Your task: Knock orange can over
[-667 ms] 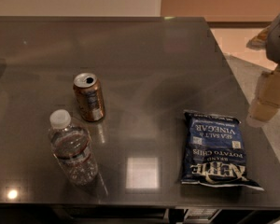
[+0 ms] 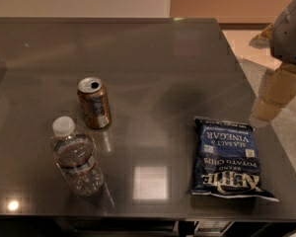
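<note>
The orange can [image 2: 94, 103] stands upright on the dark, glossy desk [image 2: 158, 58], left of the middle, its silver top with the open pull-tab hole facing up and pale label patches showing on its side. Just beside it, toward the front left, stands a clear plastic water bottle [image 2: 77, 156] with a white cap [image 2: 63, 126], also upright and taller than the can. A blue bag of salt and vinegar chips [image 2: 228, 158] lies flat on the right part of the desk near the front edge, well apart from the can, its printing upside down in this view. A bright square of reflected light [image 2: 150, 182] sits on the desk surface between the bottle and the bag. The gripper [image 2: 275, 94] hangs at the far right of the view, a pale shape beyond the desk's right edge and above the light floor, below the grey body of the arm [image 2: 291, 28]. It is far from the can and touches nothing; whether it is wide or narrow cannot be told.
</note>
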`<action>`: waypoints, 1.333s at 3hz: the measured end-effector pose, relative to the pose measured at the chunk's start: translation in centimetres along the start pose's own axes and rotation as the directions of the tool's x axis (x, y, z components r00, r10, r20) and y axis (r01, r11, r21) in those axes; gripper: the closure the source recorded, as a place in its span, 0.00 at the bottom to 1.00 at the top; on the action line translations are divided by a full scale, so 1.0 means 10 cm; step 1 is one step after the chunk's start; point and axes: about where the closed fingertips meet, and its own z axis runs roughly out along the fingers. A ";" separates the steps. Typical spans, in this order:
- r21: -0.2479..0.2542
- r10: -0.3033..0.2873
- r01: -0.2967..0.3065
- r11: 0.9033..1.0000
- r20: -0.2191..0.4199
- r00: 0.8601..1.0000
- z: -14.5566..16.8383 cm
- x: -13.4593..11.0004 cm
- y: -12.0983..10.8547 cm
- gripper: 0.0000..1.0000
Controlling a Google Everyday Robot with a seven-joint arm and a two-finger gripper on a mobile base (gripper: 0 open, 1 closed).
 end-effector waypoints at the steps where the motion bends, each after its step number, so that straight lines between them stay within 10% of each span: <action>1: -0.032 -0.026 0.029 0.999 0.097 0.995 0.14 -0.33 -0.11 0.00; 4: -0.112 -0.056 0.104 0.988 0.368 0.928 0.61 -1.58 0.03 0.00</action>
